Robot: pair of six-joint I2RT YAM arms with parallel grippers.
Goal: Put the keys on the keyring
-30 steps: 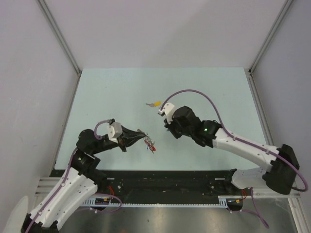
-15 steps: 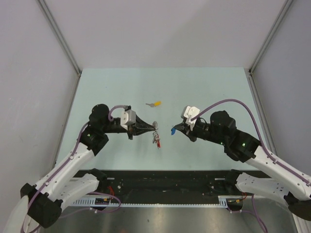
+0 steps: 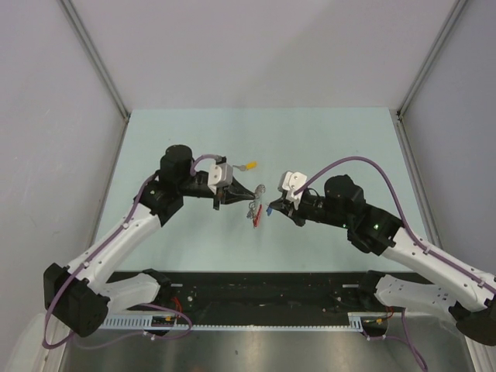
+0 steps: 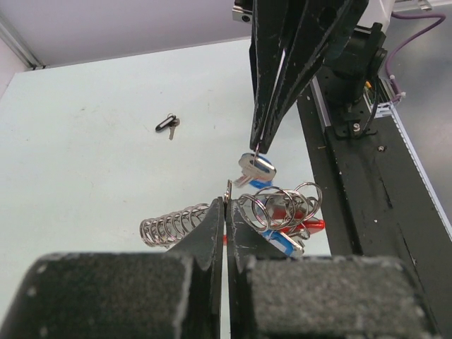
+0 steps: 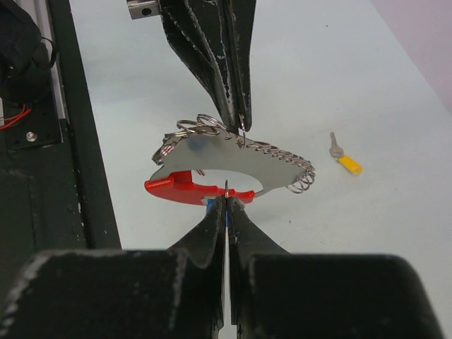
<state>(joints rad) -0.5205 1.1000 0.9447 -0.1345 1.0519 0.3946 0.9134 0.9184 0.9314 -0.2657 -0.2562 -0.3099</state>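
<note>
My left gripper (image 3: 249, 195) is shut on a silver ring of the keyring (image 4: 282, 206), held above the table. A wire coil (image 4: 173, 222), a red piece (image 4: 311, 224) and a curved silver plate (image 5: 219, 159) hang from the same bunch. My right gripper (image 3: 271, 208) is shut on the blue-capped key (image 4: 256, 167) and faces the left one tip to tip. The key's end is still a little short of the rings. In the right wrist view the key shows only as a thin edge (image 5: 225, 187) between the shut fingers. A yellow-capped key (image 3: 249, 165) lies on the table farther back.
A tiny black ring with a small key (image 4: 167, 125) lies on the pale green table (image 3: 178, 139). The black rail (image 3: 263, 283) runs along the near edge. Grey walls close in the sides and back.
The left arm has reached away from the near edge and closed in on the right one. The left carried the keyring right; the right raised the blue-capped key toward it.
</note>
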